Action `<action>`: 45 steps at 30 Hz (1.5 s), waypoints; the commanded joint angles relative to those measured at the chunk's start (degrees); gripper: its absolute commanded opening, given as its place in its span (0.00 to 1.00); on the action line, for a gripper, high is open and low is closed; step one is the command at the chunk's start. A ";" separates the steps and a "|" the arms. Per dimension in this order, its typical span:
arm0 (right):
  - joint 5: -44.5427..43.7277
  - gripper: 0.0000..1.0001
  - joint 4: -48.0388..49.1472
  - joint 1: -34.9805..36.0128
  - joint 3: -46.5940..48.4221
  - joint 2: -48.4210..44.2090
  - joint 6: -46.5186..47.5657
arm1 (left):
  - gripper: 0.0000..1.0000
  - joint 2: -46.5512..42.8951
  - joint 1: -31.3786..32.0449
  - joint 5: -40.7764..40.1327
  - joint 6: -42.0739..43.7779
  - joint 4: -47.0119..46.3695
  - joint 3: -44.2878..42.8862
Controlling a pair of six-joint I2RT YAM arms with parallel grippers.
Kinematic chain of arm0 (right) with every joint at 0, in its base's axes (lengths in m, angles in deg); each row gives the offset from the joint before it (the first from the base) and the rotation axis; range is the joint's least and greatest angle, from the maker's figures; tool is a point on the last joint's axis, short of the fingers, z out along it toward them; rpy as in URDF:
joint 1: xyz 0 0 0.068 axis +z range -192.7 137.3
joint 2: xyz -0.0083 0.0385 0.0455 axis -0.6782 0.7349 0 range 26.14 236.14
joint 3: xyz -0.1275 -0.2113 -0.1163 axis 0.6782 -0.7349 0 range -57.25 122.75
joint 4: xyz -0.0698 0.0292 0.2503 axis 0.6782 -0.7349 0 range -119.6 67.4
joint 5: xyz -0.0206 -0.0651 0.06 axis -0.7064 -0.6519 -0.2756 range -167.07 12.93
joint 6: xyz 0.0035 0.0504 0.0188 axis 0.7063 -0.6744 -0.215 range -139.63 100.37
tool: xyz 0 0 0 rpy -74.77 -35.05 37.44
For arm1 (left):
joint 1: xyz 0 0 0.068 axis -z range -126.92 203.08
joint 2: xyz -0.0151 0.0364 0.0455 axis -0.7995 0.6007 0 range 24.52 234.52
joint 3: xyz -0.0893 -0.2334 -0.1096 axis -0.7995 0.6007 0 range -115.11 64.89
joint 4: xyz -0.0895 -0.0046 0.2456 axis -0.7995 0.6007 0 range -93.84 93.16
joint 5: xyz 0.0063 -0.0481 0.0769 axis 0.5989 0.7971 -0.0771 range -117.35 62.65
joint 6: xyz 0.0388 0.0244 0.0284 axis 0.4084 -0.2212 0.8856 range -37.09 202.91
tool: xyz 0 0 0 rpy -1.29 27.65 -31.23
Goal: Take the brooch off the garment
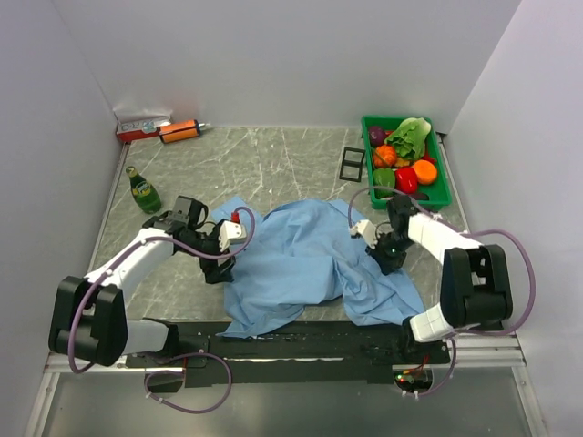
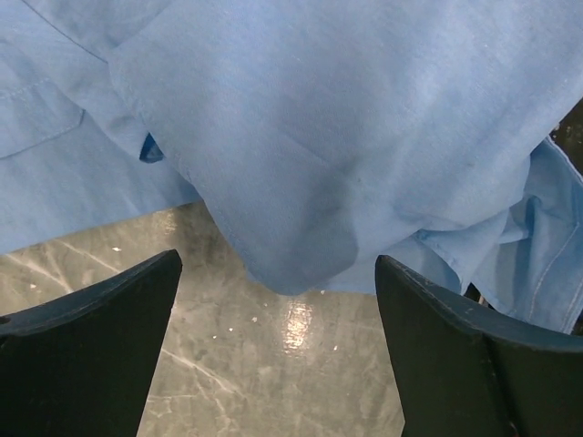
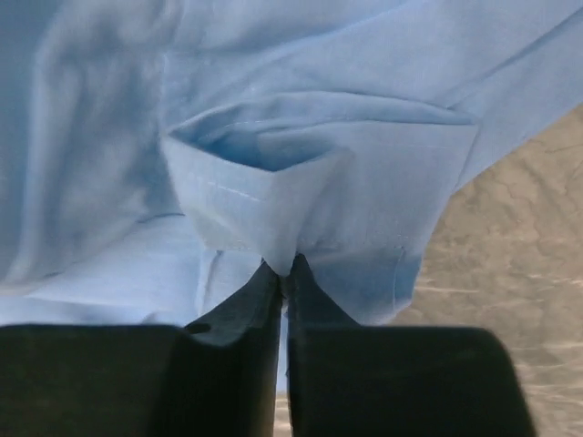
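The garment point(image 1: 305, 259), a light blue shirt, lies crumpled on the grey marbled table between my arms. My right gripper point(image 1: 389, 259) is at its right edge and is shut on a fold of the cloth; the right wrist view shows a cuff-like fold point(image 3: 301, 196) pinched between the closed fingers point(image 3: 260, 314). My left gripper point(image 1: 221, 264) is open at the shirt's left edge, over bare table, with the cloth point(image 2: 310, 137) just ahead of the fingers point(image 2: 100, 328). The brooch is hidden in every view.
A green tray point(image 1: 440, 196) of toy fruit and vegetables stands at the back right. A green bottle point(image 1: 143, 190) stands at the left. A red-white box point(image 1: 143, 126) and an orange tube point(image 1: 180, 131) lie at the back left. A black frame point(image 1: 352, 164) lies beside the tray.
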State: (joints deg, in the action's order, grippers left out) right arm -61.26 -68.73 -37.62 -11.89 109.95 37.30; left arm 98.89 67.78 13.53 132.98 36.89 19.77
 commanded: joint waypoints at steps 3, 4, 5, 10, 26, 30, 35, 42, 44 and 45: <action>20.45 0.00 -17.92 5.27 30.21 0.82 -7.70 | 0.95 -8.17 -1.43 -1.76 -1.55 -4.78 2.93; 26.31 0.00 -19.42 6.42 35.27 2.92 -9.10 | 0.95 -9.40 -1.60 -2.56 -1.72 -5.74 3.46; 28.37 0.00 -20.66 7.39 45.76 4.50 -13.90 | 0.96 -11.51 -1.95 -3.52 -1.90 -6.53 3.99; 35.08 0.00 -12.45 12.48 73.18 19.78 -34.92 | 0.97 -13.72 -4.59 -5.38 -3.21 -7.60 4.08; 31.97 0.82 12.57 7.50 86.08 35.74 -52.94 | 0.97 -13.20 -6.17 -2.92 -4.45 -0.04 -1.99; 35.69 0.75 0.98 3.54 68.76 25.46 -27.71 | 0.96 -12.06 -6.09 -2.12 -5.59 -0.83 -0.23; 28.52 0.77 -11.69 2.92 44.52 14.20 3.30 | 0.95 -9.60 -6.09 -0.72 -4.28 1.97 0.12; 16.72 0.73 -5.74 1.25 23.74 7.95 11.98 | 0.92 -8.89 -6.09 -2.47 0.56 3.92 2.84; 14.69 0.72 -3.53 0.72 20.22 7.60 13.38 | 0.92 -8.98 -6.09 -2.91 1.00 3.74 3.37; 13.12 0.71 -2.92 -0.06 19.33 7.60 13.47 | 0.91 -8.98 -6.09 -2.74 1.26 3.92 3.64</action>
State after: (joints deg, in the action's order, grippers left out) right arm -41.04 -75.35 -35.83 11.17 120.31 43.18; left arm 90.06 61.79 9.93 130.97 39.50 22.37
